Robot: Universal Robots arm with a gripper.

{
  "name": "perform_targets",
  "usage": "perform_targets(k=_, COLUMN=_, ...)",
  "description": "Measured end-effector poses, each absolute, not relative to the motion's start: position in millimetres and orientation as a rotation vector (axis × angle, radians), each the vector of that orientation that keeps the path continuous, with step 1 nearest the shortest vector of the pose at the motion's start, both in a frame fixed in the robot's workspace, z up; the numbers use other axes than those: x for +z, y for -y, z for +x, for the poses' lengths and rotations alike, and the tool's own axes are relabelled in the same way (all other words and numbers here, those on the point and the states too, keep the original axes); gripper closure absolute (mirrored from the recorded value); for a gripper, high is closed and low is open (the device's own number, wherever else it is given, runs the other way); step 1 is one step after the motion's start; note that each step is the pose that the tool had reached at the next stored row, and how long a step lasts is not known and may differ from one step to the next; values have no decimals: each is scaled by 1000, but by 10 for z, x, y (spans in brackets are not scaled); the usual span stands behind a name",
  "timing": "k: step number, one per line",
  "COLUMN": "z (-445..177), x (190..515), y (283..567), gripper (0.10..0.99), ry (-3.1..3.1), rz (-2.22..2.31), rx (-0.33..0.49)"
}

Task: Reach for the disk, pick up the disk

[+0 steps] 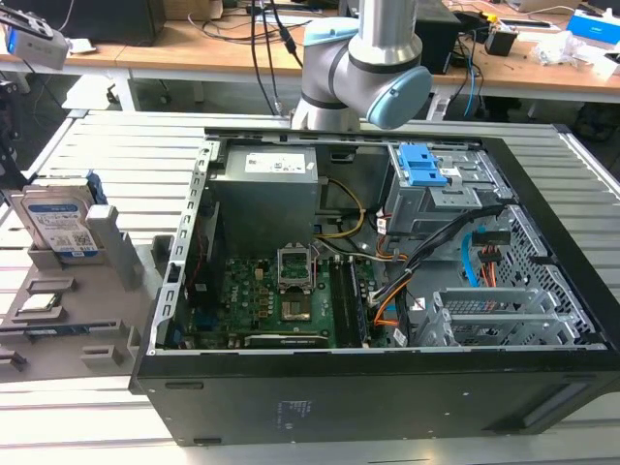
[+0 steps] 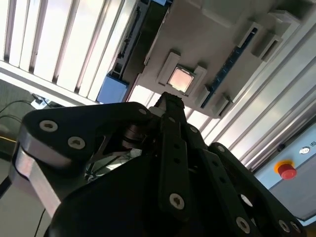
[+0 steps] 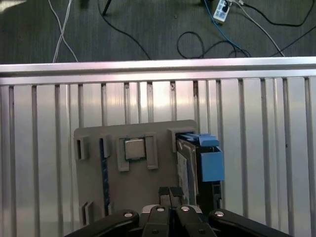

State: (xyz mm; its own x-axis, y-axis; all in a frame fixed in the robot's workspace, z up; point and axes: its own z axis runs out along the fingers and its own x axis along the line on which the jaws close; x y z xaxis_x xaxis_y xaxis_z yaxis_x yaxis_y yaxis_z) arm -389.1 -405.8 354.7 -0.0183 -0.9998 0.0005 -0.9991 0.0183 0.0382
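Observation:
The disk (image 1: 60, 225) stands on edge in a grey holder (image 1: 116, 257) at the exterior view's left, its white-and-blue label facing the camera. In the first wrist view the disk (image 3: 184, 168) is seen edge-on from above, with a blue block (image 3: 211, 165) beside it. My gripper (image 3: 169, 191) hangs well above the holder, its fingers shut together with nothing between them, and its tips appear close beside the disk's edge. In the second wrist view the gripper (image 2: 170, 101) sits below a square silver chip (image 2: 180, 79).
An open black computer case (image 1: 542, 242) fills the middle of the slatted metal table (image 1: 126, 145), with a blue latch piece (image 1: 418, 165) inside. The chip (image 3: 134, 148) lies in the holder next to the disk. A red button (image 2: 287, 171) is nearby. Cables (image 3: 207, 42) lie on the floor.

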Motion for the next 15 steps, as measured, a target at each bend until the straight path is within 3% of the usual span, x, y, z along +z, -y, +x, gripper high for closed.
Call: perform_targets(k=15, z=-3891, x=3547, y=4057, gripper=980, ry=2098, rz=2299, rx=-39)
